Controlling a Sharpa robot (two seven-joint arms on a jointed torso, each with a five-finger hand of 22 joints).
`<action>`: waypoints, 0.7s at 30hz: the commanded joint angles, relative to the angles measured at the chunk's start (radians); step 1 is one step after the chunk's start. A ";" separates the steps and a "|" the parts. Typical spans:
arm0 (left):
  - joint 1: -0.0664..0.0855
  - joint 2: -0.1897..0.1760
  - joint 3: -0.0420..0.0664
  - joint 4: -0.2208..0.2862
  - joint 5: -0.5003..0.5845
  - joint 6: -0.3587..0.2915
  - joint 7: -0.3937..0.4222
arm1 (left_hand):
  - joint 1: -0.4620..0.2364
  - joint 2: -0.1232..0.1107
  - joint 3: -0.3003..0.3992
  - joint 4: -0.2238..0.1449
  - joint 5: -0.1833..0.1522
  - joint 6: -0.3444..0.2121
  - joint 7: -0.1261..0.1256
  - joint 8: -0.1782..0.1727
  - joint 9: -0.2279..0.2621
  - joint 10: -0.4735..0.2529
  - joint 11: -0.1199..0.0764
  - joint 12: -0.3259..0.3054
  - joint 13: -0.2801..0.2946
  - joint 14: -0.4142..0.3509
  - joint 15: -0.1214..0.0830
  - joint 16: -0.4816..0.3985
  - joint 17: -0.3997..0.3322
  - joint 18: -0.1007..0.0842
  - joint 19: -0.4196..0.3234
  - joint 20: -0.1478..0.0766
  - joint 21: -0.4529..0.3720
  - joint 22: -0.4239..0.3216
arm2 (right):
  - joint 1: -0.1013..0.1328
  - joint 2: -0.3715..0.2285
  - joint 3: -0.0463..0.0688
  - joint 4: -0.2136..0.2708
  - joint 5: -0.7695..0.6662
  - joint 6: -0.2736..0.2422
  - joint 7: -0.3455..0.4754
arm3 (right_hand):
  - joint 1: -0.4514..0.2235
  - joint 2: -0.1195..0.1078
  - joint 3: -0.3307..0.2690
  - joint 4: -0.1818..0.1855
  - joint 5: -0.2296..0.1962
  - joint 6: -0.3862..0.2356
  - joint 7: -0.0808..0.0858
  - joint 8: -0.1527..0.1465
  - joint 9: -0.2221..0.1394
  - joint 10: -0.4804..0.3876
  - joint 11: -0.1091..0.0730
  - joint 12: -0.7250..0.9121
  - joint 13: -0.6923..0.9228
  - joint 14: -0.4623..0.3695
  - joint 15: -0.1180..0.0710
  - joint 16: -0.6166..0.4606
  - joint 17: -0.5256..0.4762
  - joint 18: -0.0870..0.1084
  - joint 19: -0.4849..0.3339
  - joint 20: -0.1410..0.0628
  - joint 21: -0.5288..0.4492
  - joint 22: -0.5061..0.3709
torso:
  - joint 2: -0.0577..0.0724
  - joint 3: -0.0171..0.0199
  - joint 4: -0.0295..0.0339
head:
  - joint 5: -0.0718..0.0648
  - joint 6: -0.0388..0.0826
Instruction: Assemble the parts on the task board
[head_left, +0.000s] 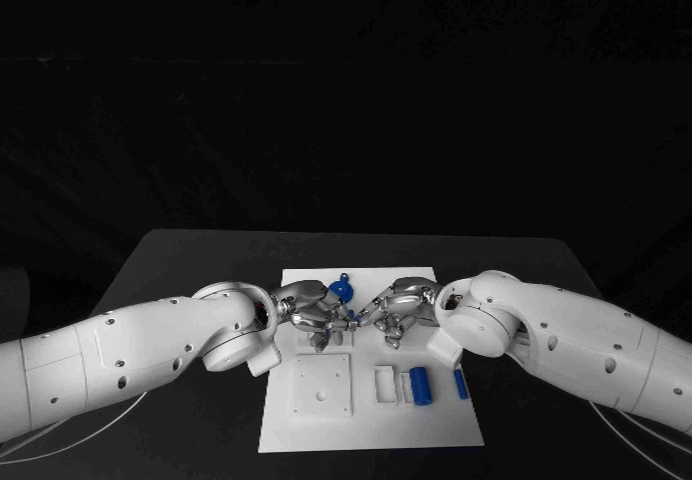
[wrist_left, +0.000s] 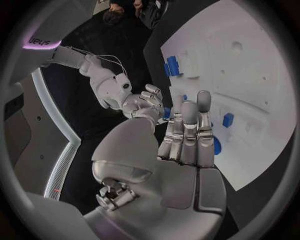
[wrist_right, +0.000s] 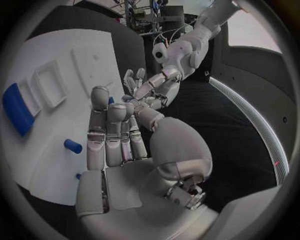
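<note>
While both silver hands meet fingertip-close over white task board (head_left: 368, 420), left hand (head_left: 310, 312) and right hand (head_left: 401, 308) grip uncertain; round blue part (head_left: 340, 290) just beyond left fingers, blue cylinder part (head_left: 420, 385) nearer right wrist.

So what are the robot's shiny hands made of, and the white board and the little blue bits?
The left hand and right hand look like polished metal, or maybe metal-coated plastic: silver with bright glints. The task board looks like matte white plastic, flat and even with no shine. The blue cylinder looks like smooth plastic, its colour solid with a faint sheen. I can't be sure from looks alone.
</note>
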 joint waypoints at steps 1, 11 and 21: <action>0.003 0.014 0.004 0.010 0.051 -0.016 0.029 | 0.008 0.012 0.004 -0.014 -0.007 0.005 0.003 0.000 -0.005 0.004 -0.003 -0.008 -0.002 -0.005 0.000 0.004 -0.001 0.011 -0.002 0.001 0.004 0.016 | -0.003 0.012 -0.002 0.018 0.010 0.035 0.023 | 0.001 -0.005 0.007 0.000 0.002 0.002 0.001 0.007 0.002 -0.007 -0.001 -0.002 -0.002 -0.008 -0.001 -0.005 -0.001 0.012 -0.007 0.002 -0.003 0.022 | 0.000 -0.0009 0.0000 | 0.000 0.000; 0.003 0.016 0.004 0.010 0.097 -0.026 0.032 | -0.001 0.014 0.007 -0.009 -0.004 -0.013 0.013 -0.033 -0.021 -0.001 0.003 -0.023 -0.010 -0.008 0.004 0.005 -0.001 0.013 -0.005 0.005 0.008 0.016 | -0.003 0.013 -0.003 0.021 0.010 0.037 0.021 | -0.004 -0.012 0.042 0.013 0.002 -0.012 0.006 0.006 0.000 -0.015 0.002 -0.011 -0.028 -0.013 0.001 -0.008 -0.006 0.014 -0.009 0.003 -0.013 0.021 | 0.000 -0.0002 0.0002 | -0.001 0.001; 0.003 0.014 0.004 0.011 0.138 -0.024 0.035 | -0.008 -0.003 0.006 0.006 -0.007 -0.019 0.025 -0.107 -0.022 -0.004 0.008 -0.029 -0.012 -0.011 0.008 0.008 -0.002 0.017 -0.007 0.009 0.009 0.014 | -0.003 0.013 -0.005 0.019 0.010 0.037 0.020 | -0.007 -0.022 0.066 0.022 0.002 -0.013 0.006 0.007 0.001 -0.014 0.002 -0.009 -0.045 -0.015 0.002 -0.010 -0.008 0.014 -0.010 0.004 -0.008 0.022 | 0.000 -0.0006 -0.0002 | -0.003 0.002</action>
